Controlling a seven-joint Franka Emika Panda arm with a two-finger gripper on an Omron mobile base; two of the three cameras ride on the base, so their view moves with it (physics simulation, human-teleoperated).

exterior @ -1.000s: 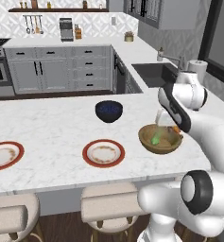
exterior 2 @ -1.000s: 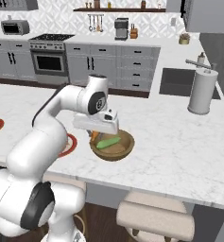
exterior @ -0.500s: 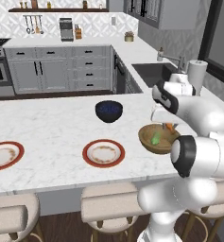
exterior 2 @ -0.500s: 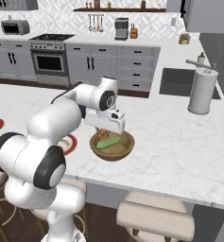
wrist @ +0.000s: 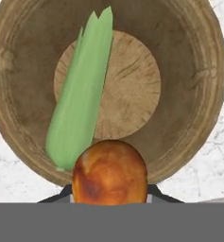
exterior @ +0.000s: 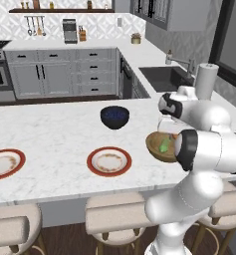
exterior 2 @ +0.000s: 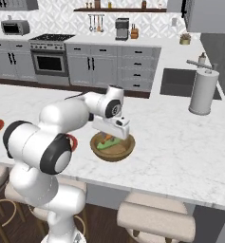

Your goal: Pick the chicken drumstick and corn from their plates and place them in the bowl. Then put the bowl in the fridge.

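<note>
Drumstick held over the bowl
The fingers pinched the chicken drumstick just above the bowl, where the corn lay.

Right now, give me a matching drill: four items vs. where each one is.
Items:
1. corn
2. chicken drumstick
3. dark bowl
4. paper towel roll

Places:
A. beside the sink
B. lying in the wooden bowl
C. held in the gripper over the bowl's rim
D. on the counter behind the plate

Pairs: 1-B, 2-C, 3-D, 4-A
</note>
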